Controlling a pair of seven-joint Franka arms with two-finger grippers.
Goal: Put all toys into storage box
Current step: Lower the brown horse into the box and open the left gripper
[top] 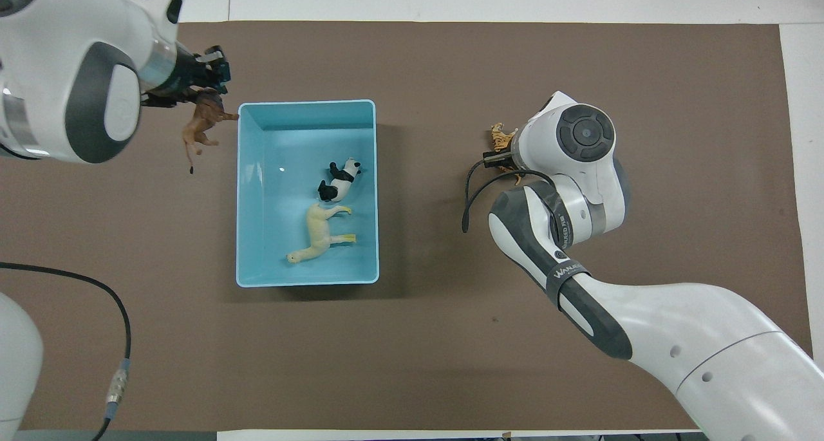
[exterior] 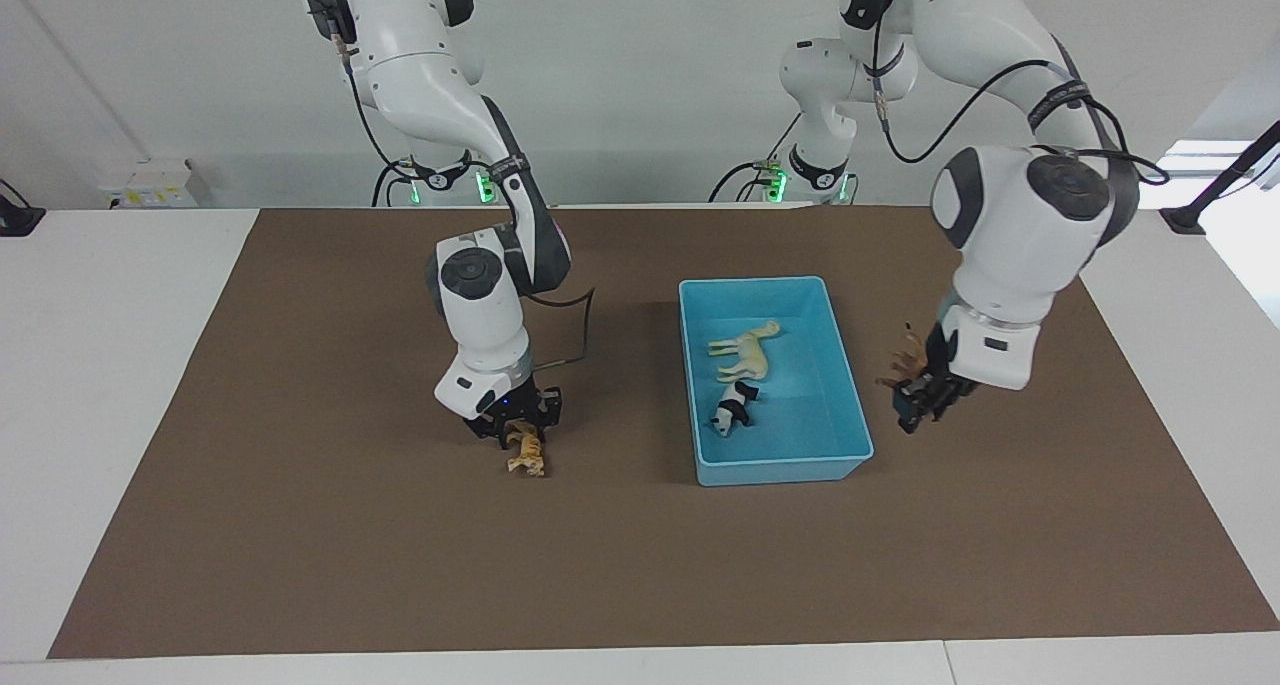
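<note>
Lion [top: 201,122] hangs gripped in the left gripper [exterior: 918,397], aloft just beside the blue storage box [exterior: 846,377], where camel [exterior: 745,350] and panda [exterior: 732,409] lie. Right gripper [exterior: 515,427] sits down at the tiger [exterior: 527,453] on the mat; whether it grips, I cannot tell. Next, I'd judge: carry the lion over the box and release.

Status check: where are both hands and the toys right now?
Left hand shut on brown lion, in the air beside blue storage box. Right hand down at tiger on mat. Camel, panda boxed. Nothing blocking.
</note>
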